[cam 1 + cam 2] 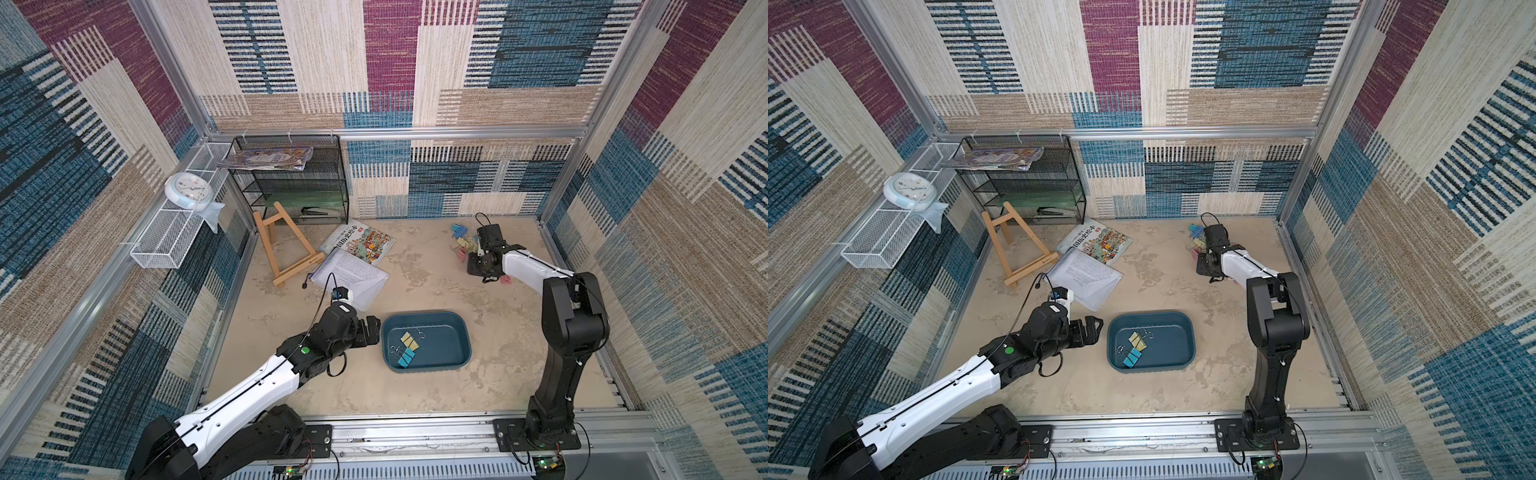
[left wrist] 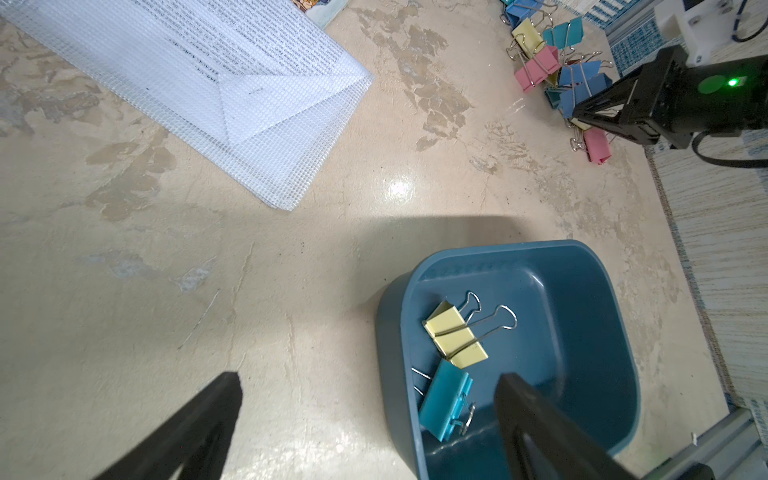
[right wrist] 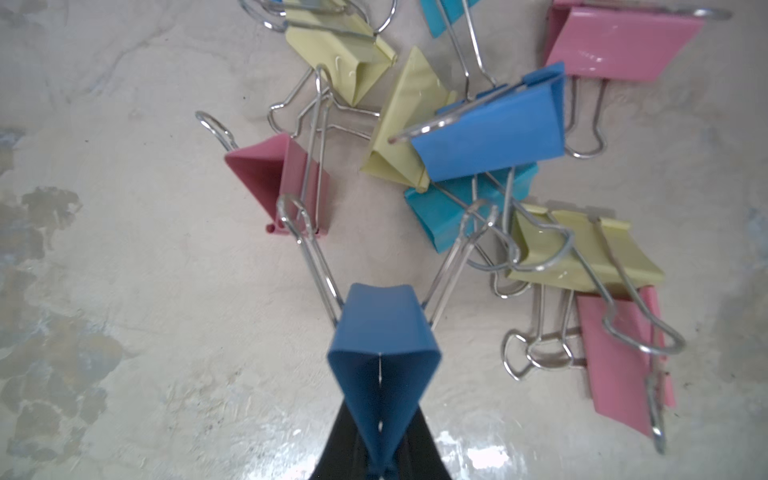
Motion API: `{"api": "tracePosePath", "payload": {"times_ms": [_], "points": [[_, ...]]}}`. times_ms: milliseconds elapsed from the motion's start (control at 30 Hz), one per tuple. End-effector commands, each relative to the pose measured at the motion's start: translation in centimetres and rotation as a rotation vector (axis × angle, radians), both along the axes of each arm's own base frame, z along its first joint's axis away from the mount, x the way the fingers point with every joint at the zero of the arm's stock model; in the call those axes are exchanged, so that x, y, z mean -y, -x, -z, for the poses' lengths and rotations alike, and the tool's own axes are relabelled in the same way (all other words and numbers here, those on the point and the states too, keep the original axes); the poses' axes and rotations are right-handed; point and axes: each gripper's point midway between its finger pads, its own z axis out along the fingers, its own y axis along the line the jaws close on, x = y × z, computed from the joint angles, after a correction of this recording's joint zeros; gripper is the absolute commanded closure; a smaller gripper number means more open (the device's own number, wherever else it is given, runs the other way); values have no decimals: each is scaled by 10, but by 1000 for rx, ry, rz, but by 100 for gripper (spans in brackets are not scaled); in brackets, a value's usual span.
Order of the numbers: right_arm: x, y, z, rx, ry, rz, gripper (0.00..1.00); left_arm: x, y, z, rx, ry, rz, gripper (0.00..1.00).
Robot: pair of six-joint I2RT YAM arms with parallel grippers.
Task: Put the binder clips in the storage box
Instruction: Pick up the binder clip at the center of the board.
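"Reaching over the far-right part of the bench point(image 1: 415, 395), how was the right arm set?"

"Base link: near upright from the front rail. Elbow: bent sharply. White forearm: angled away and inward, toward the pile of binder clips point(image 1: 460, 240). Wrist: tipped down over that pile."

"State of the right claw point(image 3: 381, 446)?"

"Clenched on one blue clip point(image 3: 384, 353). In the right wrist view the fingers point(image 3: 424, 453) pinched the clip's narrow closed edge, and its two wire handles splayed away toward the bench. Whether that clip was clear of the surface could not be told."

"And the left arm?"

"It rose from the front-left corner, white link slanting up and forward, wrist roughly level. The left claw point(image 1: 372, 328) was released, jaws spread wide, and pointed at the left rim of the storage box point(image 1: 446, 338), just beside it."

"Location of the task items?"

"Storage box: near the bench's front centre, between the two arms. Inside it lay a yellow clip point(image 1: 409, 341) and a teal clip point(image 1: 406, 358), just beside each other, toward the box's left side. The remaining clips, in yellow, pink, blue and teal, lay tangled in the pile, well apart from the box. One pink clip point(image 1: 506, 280) lay beside the right forearm."

"Other items?"

"A wooden easel point(image 1: 282, 249) and a mesh document pouch point(image 1: 353, 278) sat at the far left."
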Motion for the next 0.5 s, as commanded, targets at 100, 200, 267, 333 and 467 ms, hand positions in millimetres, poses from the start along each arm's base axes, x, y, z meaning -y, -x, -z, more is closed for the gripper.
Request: {"api": "tracePosePath", "payload": {"times_ms": [100,200,267,333,467], "points": [[-18,17,-43,84,-136,-8,99,-3,-2,-3,16,-7,-15,1],[-37,42,-72,137,-216,-59,99,-6,-3,-4,21,-15,-27,1],[-51,64,-89,155,-290,-88,99,-7,-4,-4,24,-17,-38,1],[-66,89,-105,181,-349,-106,99,-9,-5,-4,30,-15,-54,1],[-107,140,-122,174,-444,-159,99,-12,-8,-4,43,-4,-88,0]]}}
